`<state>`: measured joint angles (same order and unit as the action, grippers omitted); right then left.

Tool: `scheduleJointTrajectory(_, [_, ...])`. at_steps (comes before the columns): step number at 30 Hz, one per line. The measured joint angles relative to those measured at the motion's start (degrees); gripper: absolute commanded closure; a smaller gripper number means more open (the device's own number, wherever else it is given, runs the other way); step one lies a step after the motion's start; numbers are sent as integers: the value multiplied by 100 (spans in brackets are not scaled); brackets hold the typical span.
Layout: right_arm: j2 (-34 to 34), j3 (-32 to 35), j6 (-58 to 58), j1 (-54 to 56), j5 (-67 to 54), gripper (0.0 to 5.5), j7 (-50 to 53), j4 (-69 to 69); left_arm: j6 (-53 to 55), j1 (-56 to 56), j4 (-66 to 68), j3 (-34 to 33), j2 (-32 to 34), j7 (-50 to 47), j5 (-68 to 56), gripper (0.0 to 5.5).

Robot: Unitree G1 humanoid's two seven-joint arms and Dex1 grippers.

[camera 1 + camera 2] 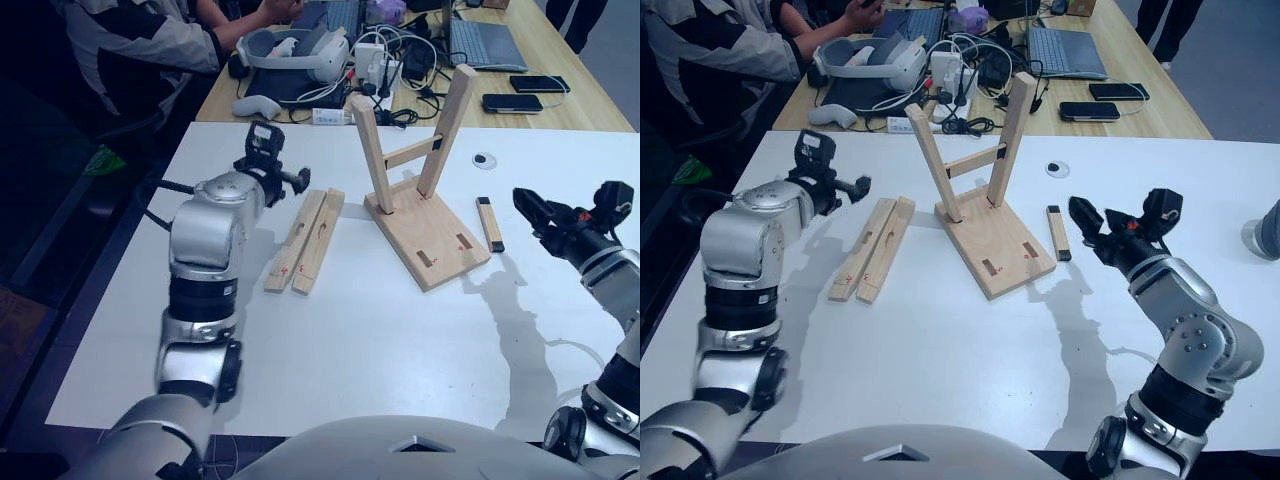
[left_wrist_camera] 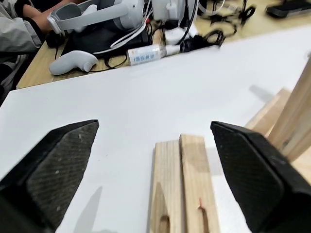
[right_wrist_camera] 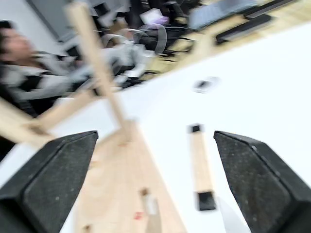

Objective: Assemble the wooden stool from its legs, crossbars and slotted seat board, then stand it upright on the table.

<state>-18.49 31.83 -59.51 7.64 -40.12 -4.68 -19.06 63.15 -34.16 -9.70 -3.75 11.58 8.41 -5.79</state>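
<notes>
Wooden seat board (image 1: 440,245) lay on the white surface (image 1: 350,330), two legs (image 1: 369,150) standing in it; left jaws and right jaws gaped wide.

Seat board (image 1: 432,240): 1. Legs: 4 in total, 2 standing legs (image 1: 369,150) set in the board and 2 loose legs (image 1: 297,243) flat on the table (image 1: 350,330). Crossbars: 2, one fitted crossbar (image 1: 412,152) between the standing pair, one loose crossbar (image 1: 489,223)

White table (image 1: 350,340) up front; a wooden desk (image 1: 590,108) butts its far edge, cluttered with laptop (image 1: 482,42), headset (image 1: 300,50), cables (image 1: 405,55), phones (image 1: 540,84); dark floor (image 1: 45,240) left.
</notes>
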Motion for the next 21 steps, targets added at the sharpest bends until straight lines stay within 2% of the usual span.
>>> scheduleJointTrajectory(2, [-8, -219, 143, -154, 354, 105, 71, 409, -149, -41, -98, -179, -610, -320, -121, 121])
scheduleJointTrajectory(4, [-27, -418, 210, -187, 537, 105, 28, 696, -217, -52, -154, -195, -840, -496, -156, 121])
scheduleJointTrajectory(9, [-142, -831, 500, -49, 827, 105, -323, 1253, -340, -54, -163, -216, -915, -609, -157, 121])
scheduleJointTrajectory(15, [-767, -1782, 644, 449, 1589, 105, -812, 2295, -382, -176, -82, -185, -919, -613, -162, 121])
scheduleJointTrajectory(21, [-937, -1898, 870, 903, 1832, 105, -1106, 3264, -387, -200, -24, -193, -907, -617, -161, 121])
